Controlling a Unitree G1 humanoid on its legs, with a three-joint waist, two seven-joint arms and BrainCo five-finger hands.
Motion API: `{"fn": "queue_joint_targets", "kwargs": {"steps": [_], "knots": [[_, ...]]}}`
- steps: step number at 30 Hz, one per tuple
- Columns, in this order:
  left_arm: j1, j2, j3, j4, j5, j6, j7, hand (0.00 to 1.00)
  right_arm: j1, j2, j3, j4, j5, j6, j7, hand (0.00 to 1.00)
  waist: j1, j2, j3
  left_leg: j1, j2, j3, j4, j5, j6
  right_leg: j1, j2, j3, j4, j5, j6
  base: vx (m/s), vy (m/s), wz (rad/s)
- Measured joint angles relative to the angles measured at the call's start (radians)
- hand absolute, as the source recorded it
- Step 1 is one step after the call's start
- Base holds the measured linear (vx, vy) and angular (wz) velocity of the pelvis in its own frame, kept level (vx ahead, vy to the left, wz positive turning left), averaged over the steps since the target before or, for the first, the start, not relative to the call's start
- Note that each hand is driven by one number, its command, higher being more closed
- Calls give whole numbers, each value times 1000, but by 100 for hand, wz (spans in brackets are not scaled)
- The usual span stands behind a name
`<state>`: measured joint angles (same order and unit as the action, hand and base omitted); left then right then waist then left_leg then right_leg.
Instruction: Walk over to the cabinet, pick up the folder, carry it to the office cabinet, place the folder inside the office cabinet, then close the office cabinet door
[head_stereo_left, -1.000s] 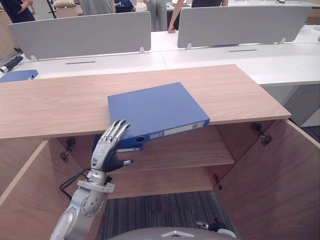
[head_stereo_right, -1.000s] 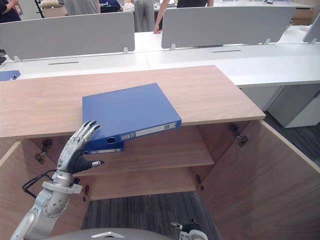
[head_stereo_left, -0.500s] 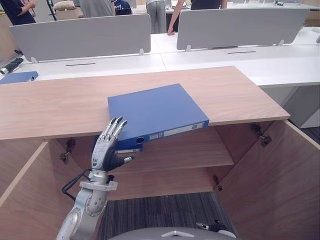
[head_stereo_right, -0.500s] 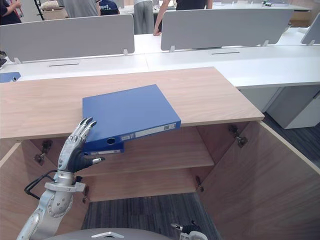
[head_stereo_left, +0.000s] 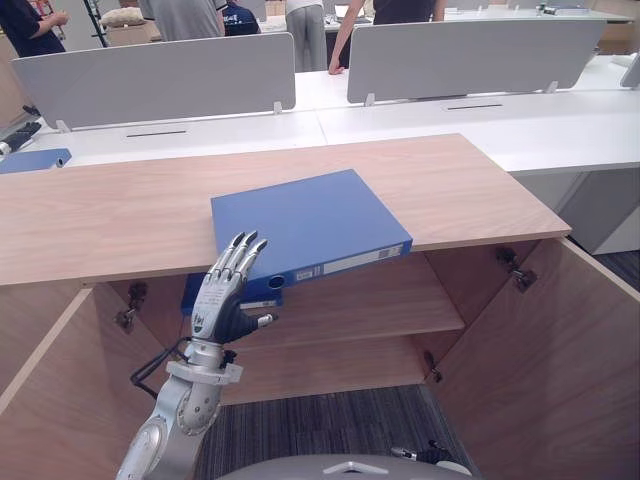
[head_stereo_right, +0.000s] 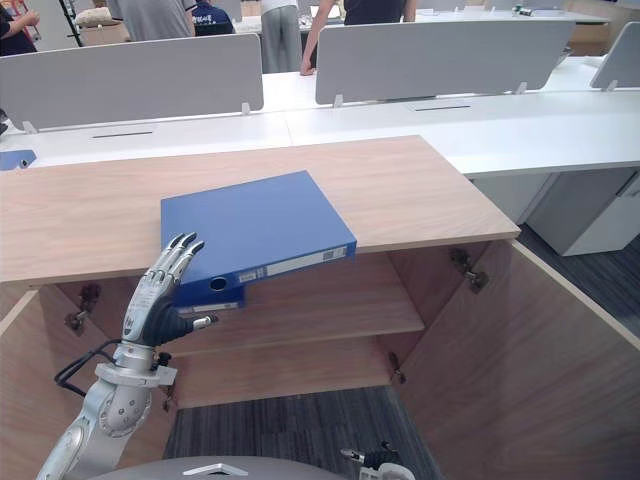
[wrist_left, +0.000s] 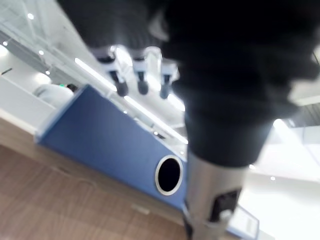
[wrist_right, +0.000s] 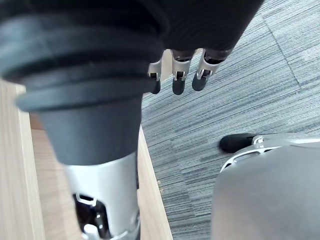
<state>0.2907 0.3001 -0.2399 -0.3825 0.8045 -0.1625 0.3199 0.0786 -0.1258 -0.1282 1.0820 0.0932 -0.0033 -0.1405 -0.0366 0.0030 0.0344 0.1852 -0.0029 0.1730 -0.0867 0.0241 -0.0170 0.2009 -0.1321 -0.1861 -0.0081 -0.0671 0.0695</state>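
A blue folder (head_stereo_left: 305, 225) lies flat on the wooden cabinet top (head_stereo_left: 100, 220), its labelled spine jutting past the front edge. My left hand (head_stereo_left: 222, 300) is raised in front of the spine's left end, open with fingers straight. Its fingertips (wrist_left: 142, 85) reach the folder's front edge, and I cannot tell whether they touch. In the left wrist view the spine's round hole (wrist_left: 169, 174) is close by. My right hand (wrist_right: 181, 80) hangs low over the carpet with relaxed fingers, holding nothing.
Both cabinet doors stand open, the right door (head_stereo_left: 560, 370) and the left door (head_stereo_left: 50, 400). A shelf (head_stereo_left: 370, 300) inside carries another blue item (head_stereo_left: 235, 298) under the folder. White desks with grey dividers (head_stereo_left: 470, 55) stand behind, with people beyond them. A second blue folder (head_stereo_left: 35, 158) lies far left.
The view has shifted slightly. My left hand has edged a little to the right along the folder's front edge, still open. The folder has not moved.
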Motion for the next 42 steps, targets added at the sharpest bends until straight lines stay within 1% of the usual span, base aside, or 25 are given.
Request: {"fn": "queue_joint_targets", "kwargs": {"steps": [6, 18, 23, 27, 28, 32, 34, 42], "knots": [[-4, 16, 0, 2, 36, 5, -1, 0, 6, -1, -1, 0, 0, 1, 0, 0, -1, 0, -1, 0, 1, 13, 0, -3, -1, -7, 1, 12, 0, 1, -1, 0, 0, -6], [-26, 16, 3, 17, 84, 36, 0, 0, 17, 1, -12, 0, 0, 7, 3, 0, -2, -2, -3, -8, 1, 12, 0, -3, -1, -14, 1, 10, -1, 1, -1, 0, 0, 0], [-33, 15, 4, 63, 105, 55, 0, 0, 18, 1, -12, 0, 0, 7, 9, 0, -2, -3, -3, -10, 1, 11, -1, -3, -1, -14, 1, 9, -3, 1, -1, 0, 0, 0], [-33, 14, 6, 66, 111, 60, 0, 0, 18, 1, -13, 0, 0, 7, 9, 0, -1, -4, -3, -11, 1, 9, -1, -3, -1, -14, 1, 7, -3, 1, -1, 0, 0, 0], [-36, 14, 6, 78, 121, 62, 0, 100, 19, 1, -13, 0, 0, 7, 9, 0, -1, -4, -3, -12, 1, 9, -1, -3, -1, -15, 1, 6, -3, 1, -1, 0, 0, 0], [-50, 12, 18, 90, 126, 68, 1, 100, 22, 1, -12, 0, 1, 7, 10, 0, -1, -9, -6, -14, 1, 6, -1, -3, -1, -15, 1, 3, -4, 1, -1, 0, 0, 0], [-72, 12, 41, 90, 141, 68, 4, 100, 27, 2, -12, 0, 15, 7, 10, 0, -1, -15, -13, -18, 1, 4, -1, -3, -1, -17, 1, 1, -6, 1, -1, 0, 0, 0], [-112, 10, 52, 87, 143, 65, 27, 100, 31, 2, -14, -1, 20, 7, 29, 0, -8, -16, -20, -26, 1, 2, -1, -2, -1, -24, 1, -1, -7, 1, -1, 0, 0, 0]]}}
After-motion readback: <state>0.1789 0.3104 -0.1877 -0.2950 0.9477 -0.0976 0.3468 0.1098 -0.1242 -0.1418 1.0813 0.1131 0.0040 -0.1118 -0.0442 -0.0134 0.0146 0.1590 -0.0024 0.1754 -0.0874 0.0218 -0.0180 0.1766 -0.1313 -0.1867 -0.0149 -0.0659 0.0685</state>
